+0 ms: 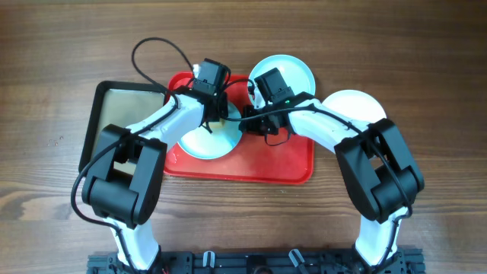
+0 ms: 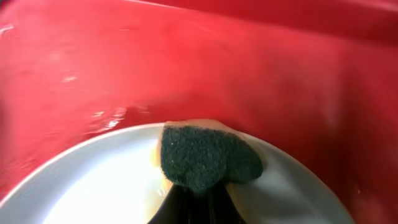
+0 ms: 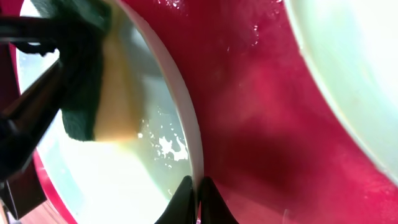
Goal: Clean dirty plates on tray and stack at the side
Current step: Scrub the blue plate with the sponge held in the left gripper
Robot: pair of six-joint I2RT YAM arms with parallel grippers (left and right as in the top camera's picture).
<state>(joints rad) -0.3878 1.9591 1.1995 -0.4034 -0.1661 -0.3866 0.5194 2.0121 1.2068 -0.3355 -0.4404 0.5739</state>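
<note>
A pale blue plate [image 1: 199, 143] with yellowish smears lies on the red tray [image 1: 281, 164]. My left gripper [image 1: 221, 114] is shut on a green-and-yellow sponge [image 2: 208, 158], which presses on that plate [image 2: 93, 186] near its far rim. My right gripper [image 3: 198, 198] is shut on the same plate's rim [image 3: 188, 124], one finger on each side, and foam flecks show inside the plate [image 3: 124, 180]. A second pale blue plate [image 1: 289, 72] overlaps the tray's far right corner. On the wood to the right rests a white plate [image 1: 351, 109].
A smaller black-rimmed tray [image 1: 90, 125] with a beige floor adjoins the red tray on the left. Bare wood-grain tabletop [image 1: 426, 61] surrounds everything. Both arms cross over the red tray's middle, close together.
</note>
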